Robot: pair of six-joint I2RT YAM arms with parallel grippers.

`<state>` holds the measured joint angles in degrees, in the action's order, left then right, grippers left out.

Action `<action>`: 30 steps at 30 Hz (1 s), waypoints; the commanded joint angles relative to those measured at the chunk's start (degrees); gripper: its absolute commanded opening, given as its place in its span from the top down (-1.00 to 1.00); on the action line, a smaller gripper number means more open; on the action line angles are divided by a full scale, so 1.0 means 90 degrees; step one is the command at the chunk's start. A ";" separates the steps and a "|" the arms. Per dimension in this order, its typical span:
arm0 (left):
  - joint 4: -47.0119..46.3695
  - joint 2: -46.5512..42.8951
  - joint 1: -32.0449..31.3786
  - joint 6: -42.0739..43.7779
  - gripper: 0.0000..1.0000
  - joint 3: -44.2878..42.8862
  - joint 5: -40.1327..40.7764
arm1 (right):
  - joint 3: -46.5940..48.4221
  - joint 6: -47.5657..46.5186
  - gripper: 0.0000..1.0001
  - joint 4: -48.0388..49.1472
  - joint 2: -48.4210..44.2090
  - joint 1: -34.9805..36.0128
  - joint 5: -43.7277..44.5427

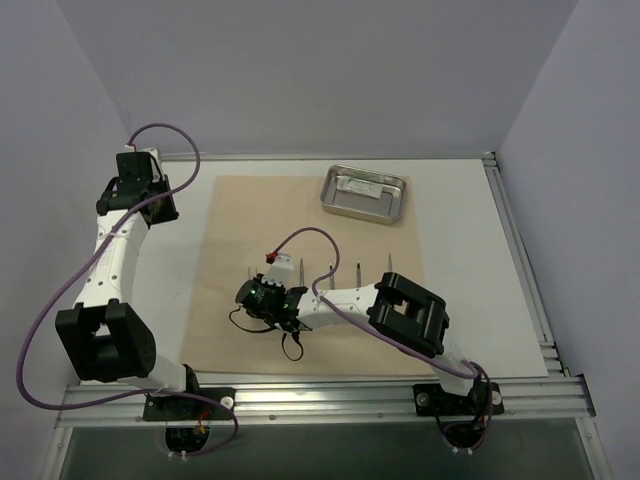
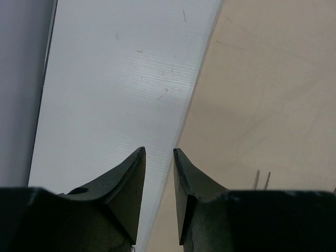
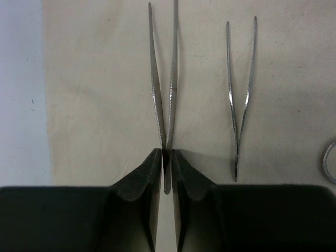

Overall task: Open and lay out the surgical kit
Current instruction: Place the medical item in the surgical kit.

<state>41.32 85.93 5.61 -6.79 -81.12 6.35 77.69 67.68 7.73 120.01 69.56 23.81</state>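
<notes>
The beige cloth wrap [image 1: 310, 215] lies spread flat on the table. The steel tray [image 1: 363, 208] stands at the cloth's far right corner with white packets [image 1: 360, 187] in it. My right gripper [image 1: 280, 292] is low over the cloth's near part. In the right wrist view my right gripper [image 3: 166, 151] is slightly open at the joined end of long tweezers [image 3: 155, 94] that point away. Shorter tweezers [image 3: 237, 147] lie just to the right, then a clamp's ring handle [image 3: 329, 163]. My left gripper [image 1: 140, 190] hangs at the cloth's far left edge [image 2: 189, 121], slightly open and empty [image 2: 159, 149].
Several slim metal tools [image 1: 358, 270] lie in a row on the cloth beside my right arm, partly hidden under it. White walls close in the table on the left, back and right. An aluminium rail [image 1: 320, 395] runs along the near edge.
</notes>
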 commanded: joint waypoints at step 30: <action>-0.0167 -0.0349 0.0149 0.0470 0.21 -0.0117 -0.0957 | 0.0675 -0.3532 0.17 -0.0378 -0.2276 -0.1134 -0.1275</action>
<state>41.34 84.42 6.50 -5.17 -80.44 1.48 81.54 47.72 6.00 109.34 67.46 19.88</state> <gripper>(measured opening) 0.388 0.417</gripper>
